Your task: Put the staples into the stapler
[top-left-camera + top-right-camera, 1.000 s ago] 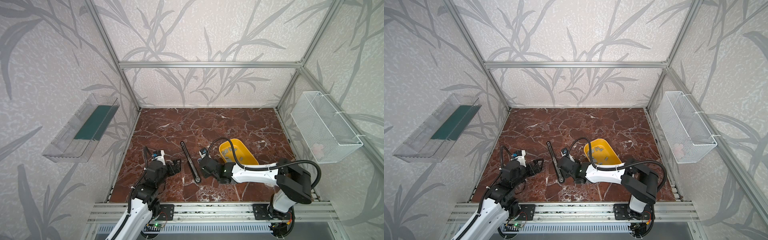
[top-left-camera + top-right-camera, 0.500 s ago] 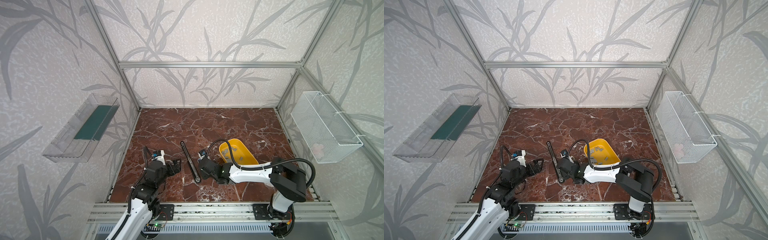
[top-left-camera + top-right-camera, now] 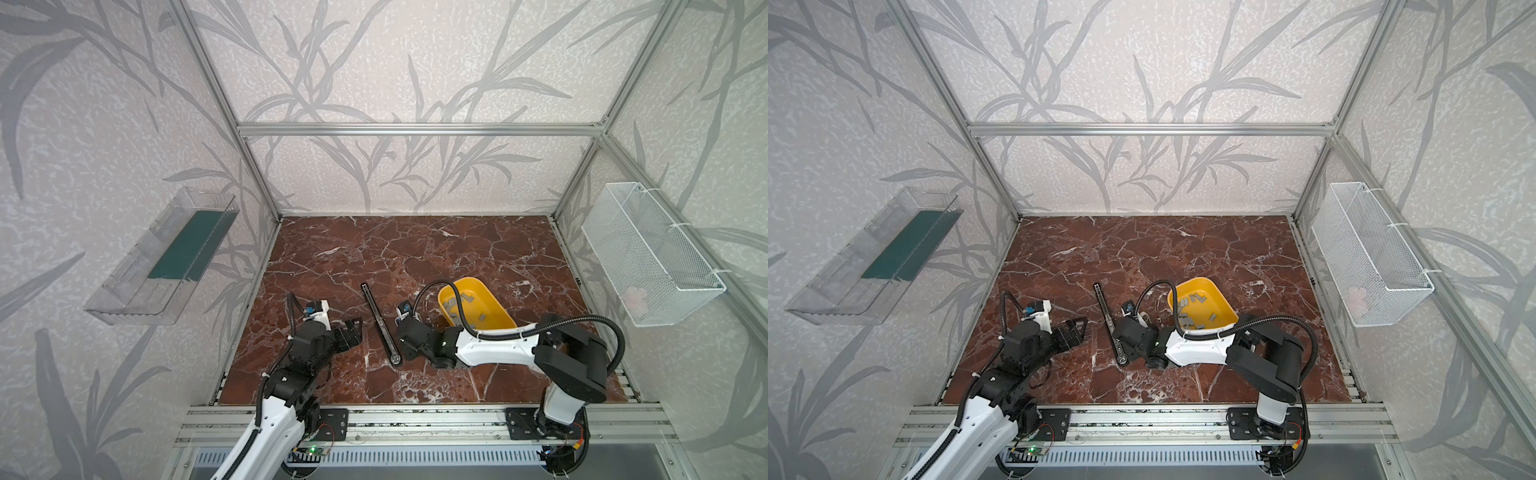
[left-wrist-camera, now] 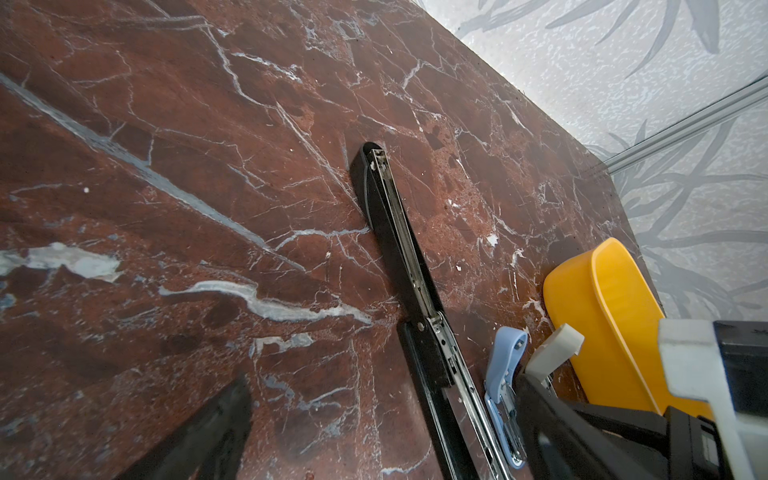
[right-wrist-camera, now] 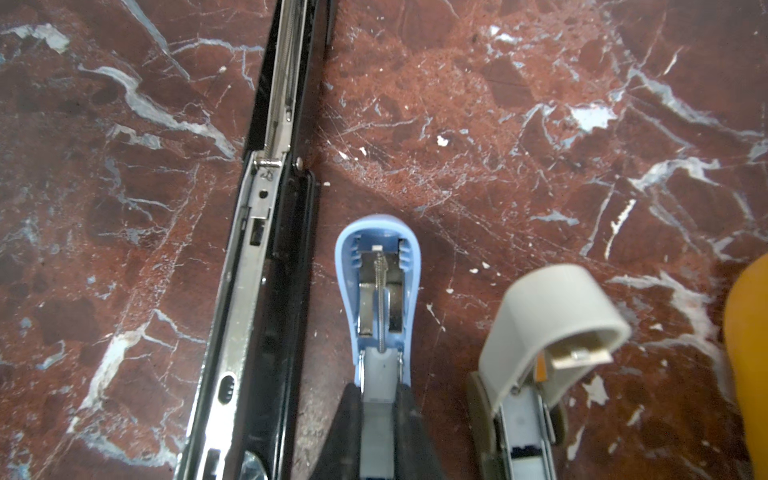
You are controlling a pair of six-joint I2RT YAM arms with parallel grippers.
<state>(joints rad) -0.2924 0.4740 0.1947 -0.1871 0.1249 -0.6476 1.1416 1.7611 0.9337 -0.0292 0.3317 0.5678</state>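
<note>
I log the right gripper (image 5: 380, 399) pinched on the blue stapler (image 5: 378, 291). The stapler lies with its lid folded back, between the long black stapler (image 3: 380, 322) on the left and the opened grey stapler (image 5: 552, 316) on the right. Since a second ago this arm's elbow has shifted left, nudging the wrist nearer the black stapler. I log the left gripper (image 3: 352, 328) spread wide at near left, unmoved. The staples (image 3: 452, 304) lie loose in the yellow tray (image 3: 496, 309), right of centre, unchanged.

Table (image 3: 415, 249): red-brown marble, white veins.
Yellow bin (image 3: 500, 305): open plastic tub, right of table's middle.
Clear tray (image 3: 137, 286): on left wall, dark green liner.
Wire basket (image 3: 648, 257): white mesh, on right wall.
</note>
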